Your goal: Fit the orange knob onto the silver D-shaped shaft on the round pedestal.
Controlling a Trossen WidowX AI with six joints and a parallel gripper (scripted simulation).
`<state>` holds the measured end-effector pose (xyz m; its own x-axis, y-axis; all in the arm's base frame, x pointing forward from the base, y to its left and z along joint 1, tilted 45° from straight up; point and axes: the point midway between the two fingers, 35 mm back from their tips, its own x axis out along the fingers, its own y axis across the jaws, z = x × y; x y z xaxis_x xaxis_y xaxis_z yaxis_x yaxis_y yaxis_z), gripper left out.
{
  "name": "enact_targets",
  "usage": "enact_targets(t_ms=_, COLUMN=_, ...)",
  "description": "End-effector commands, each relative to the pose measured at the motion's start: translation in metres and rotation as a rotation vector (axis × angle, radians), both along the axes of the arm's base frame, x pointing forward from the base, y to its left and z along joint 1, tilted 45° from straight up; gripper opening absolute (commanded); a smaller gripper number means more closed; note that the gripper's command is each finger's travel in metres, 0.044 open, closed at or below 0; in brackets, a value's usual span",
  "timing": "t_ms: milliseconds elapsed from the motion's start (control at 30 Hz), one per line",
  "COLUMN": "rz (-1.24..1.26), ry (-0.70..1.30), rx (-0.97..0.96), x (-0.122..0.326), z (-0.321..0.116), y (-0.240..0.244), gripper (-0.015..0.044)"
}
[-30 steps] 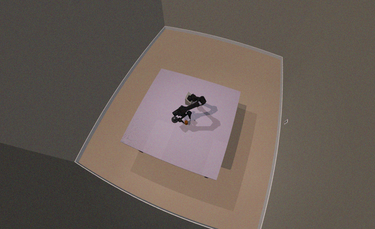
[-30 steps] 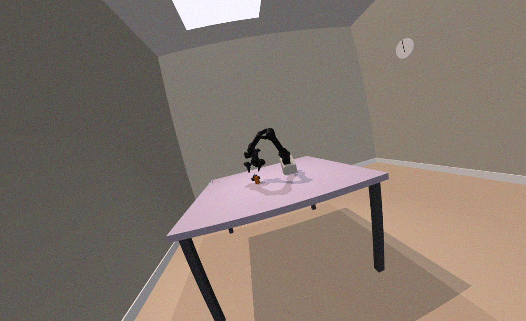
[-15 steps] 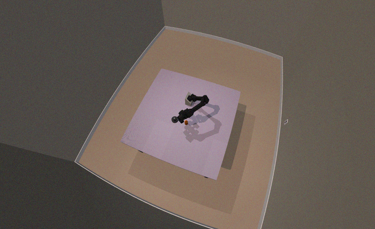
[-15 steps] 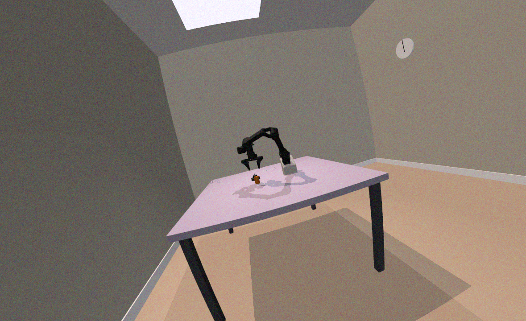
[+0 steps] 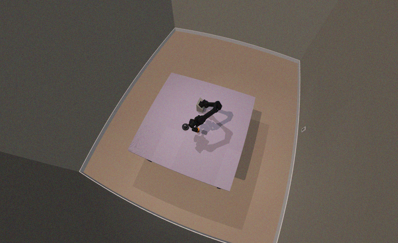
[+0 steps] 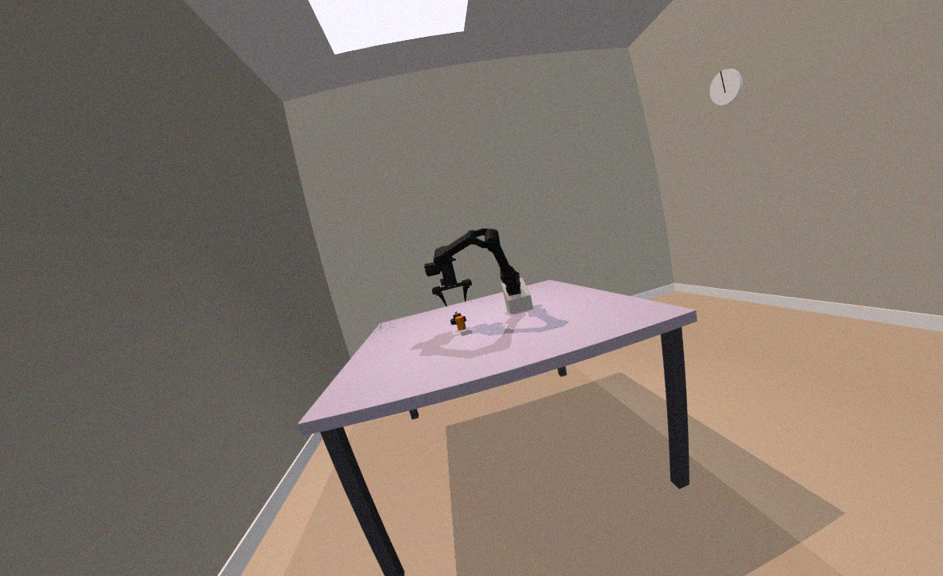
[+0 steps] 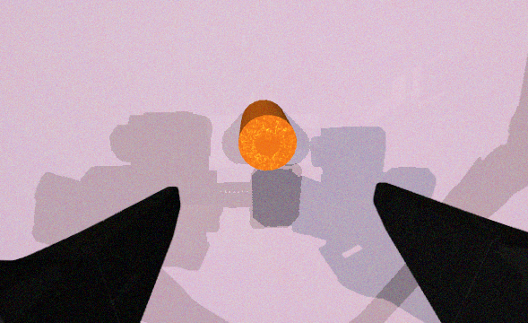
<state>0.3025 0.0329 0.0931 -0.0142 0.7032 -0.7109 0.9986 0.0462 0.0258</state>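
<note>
From the top camera I get the layout: the orange knob [image 5: 198, 129] [image 6: 461, 323] [image 7: 267, 143] is on the desk [image 5: 164, 105] [image 6: 402, 372] [image 7: 66, 67], near the dark round pedestal [image 5: 183, 128] [image 6: 453, 322] but apart from it. The small pale shaft [image 5: 185, 125] [image 6: 456, 313] pokes up from the pedestal's middle, with no knob on it. That gap is lost in my exterior view, where the knob stands in front of the pedestal and covers much of it.

My end effector [image 5: 194, 128] [image 6: 456, 302] [image 7: 279, 194] is wide open and holds nothing. The exterior camera shows me its fingertips pointing down, higher than the knob, while from the top its black parts hide some of the knob, so height is hard to read there.

The wrist camera gives me the best look at the knob: it stands upright, its bright round top facing me and a strip of darker side beyond. It appears between the two fingers across the frame but farther up than their tips, touching neither. Pedestal and shaft are outside this view. The hole underneath stays hidden from all three cameras, and I can't make out the shaft's flat side at this size.

The black arm [image 5: 207, 115] [image 6: 501, 256] arches from its pale base block [image 5: 200, 109] [image 6: 519, 305], and only the exterior picture shows me the wall clock [image 6: 725, 86].
</note>
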Motion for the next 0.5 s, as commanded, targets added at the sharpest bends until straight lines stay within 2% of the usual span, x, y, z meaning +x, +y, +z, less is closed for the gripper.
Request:
enact_targets(t_ms=0, rz=0.208, ry=-0.202, rx=-0.002, x=0.000, z=-0.001, y=0.000, gripper=0.0440)
enact_targets(t_ms=300, rz=0.208, ry=-0.202, rx=-0.002, x=0.002, z=0.000, y=0.001, gripper=0.0440)
enact_targets(t_ms=467, rz=0.208, ry=-0.203, rx=-0.001, x=0.002, z=-0.024, y=0.025, gripper=0.0440)
